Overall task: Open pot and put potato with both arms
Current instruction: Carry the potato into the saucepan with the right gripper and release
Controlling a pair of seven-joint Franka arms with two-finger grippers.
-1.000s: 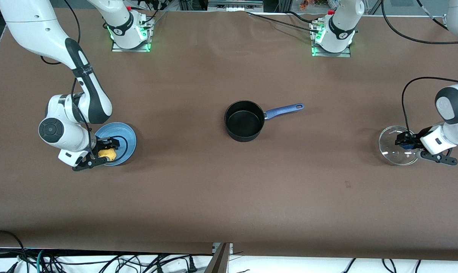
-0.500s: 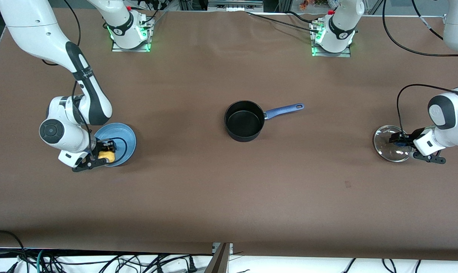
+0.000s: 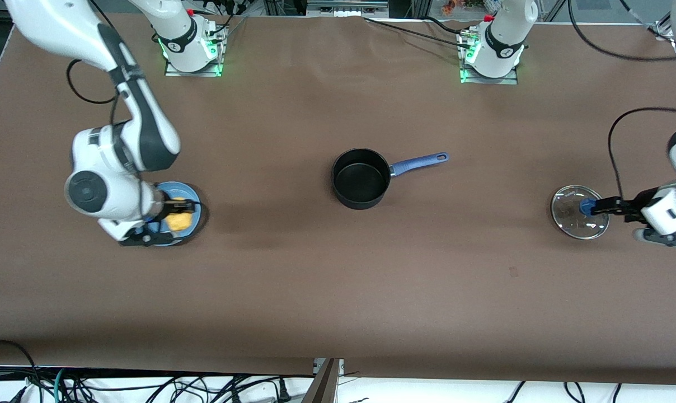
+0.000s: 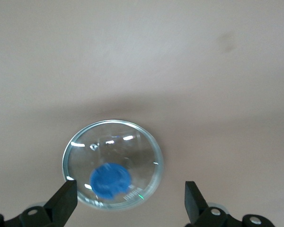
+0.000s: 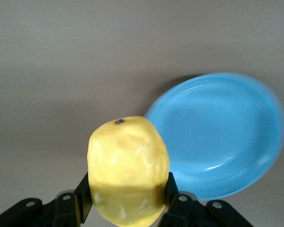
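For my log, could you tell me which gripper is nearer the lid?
Left. The left gripper hovers open just above the lid; the right gripper holds the potato above the plate.

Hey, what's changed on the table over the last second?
The right gripper has lifted the potato off the blue plate. The left gripper has let go of the glass lid on the table and opened above it. The pot stayed put, open.

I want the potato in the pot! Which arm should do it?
The right arm. Its right gripper already holds the potato above the blue plate. The left gripper is open over the lid, and the pot sits uncovered.
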